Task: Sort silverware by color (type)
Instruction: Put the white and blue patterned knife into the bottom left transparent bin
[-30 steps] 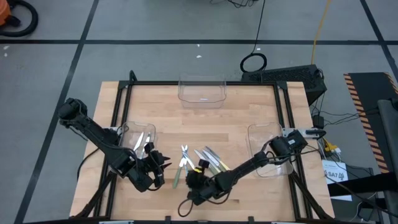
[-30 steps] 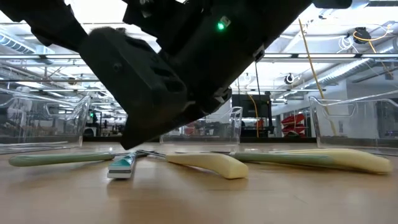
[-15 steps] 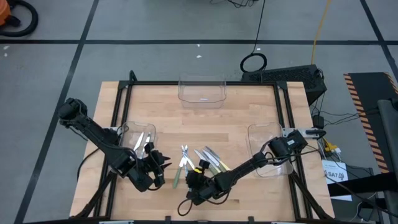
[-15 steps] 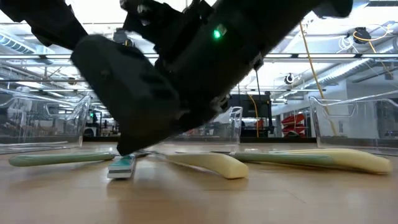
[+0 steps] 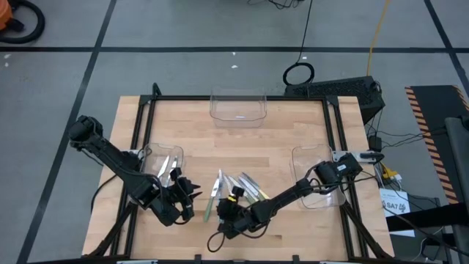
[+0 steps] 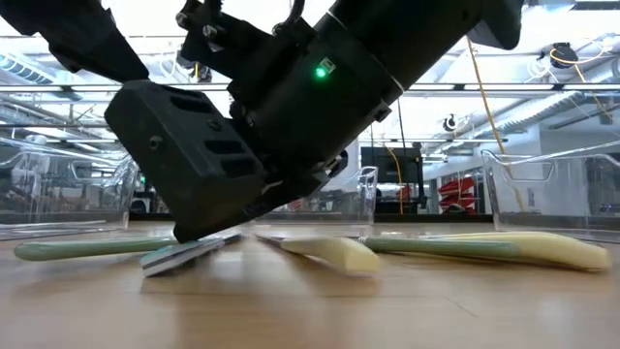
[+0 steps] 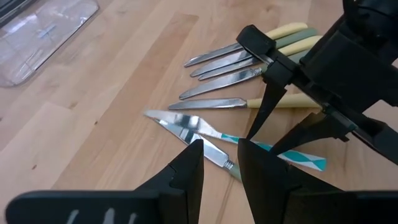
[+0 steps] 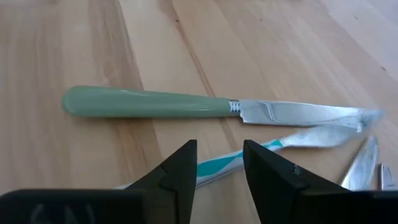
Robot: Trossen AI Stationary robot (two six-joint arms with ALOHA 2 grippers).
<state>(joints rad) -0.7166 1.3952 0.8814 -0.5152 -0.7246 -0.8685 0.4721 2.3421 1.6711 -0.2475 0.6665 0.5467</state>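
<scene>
The silverware lies in a loose cluster (image 5: 245, 187) at the table's near middle. It holds yellow-handled pieces (image 7: 283, 31), a green-handled knife (image 8: 149, 102) and a teal-and-white-handled utensil (image 8: 214, 165). The head of the teal utensil crosses the knife's blade. My right gripper (image 8: 221, 158) is low over the table, open, with its fingers on either side of the teal-and-white handle. My left gripper (image 7: 221, 158) hovers open to the left of the cluster with nothing between its fingers. My right gripper is open astride the teal-and-white handle (image 7: 280, 154), slanting down from the table's right, fingers across the handle. In the low view the lower fingertip (image 6: 189, 231) meets the handle's top. The utensil lies on the table and is not lifted.
Clear plastic bins stand at the far edge (image 5: 237, 106), at the left (image 5: 155, 163) with some silverware inside, and at the right (image 5: 311, 172). Bare wood lies between the cluster and the far bin. A black frame (image 5: 242, 97) edges the table.
My right gripper has sunk a little toward the table, over the teal-and-white utensil. That utensil has turned about on the table: its handle end, which pointed at the near edge, has swung sideways. My left arm has kept still.
</scene>
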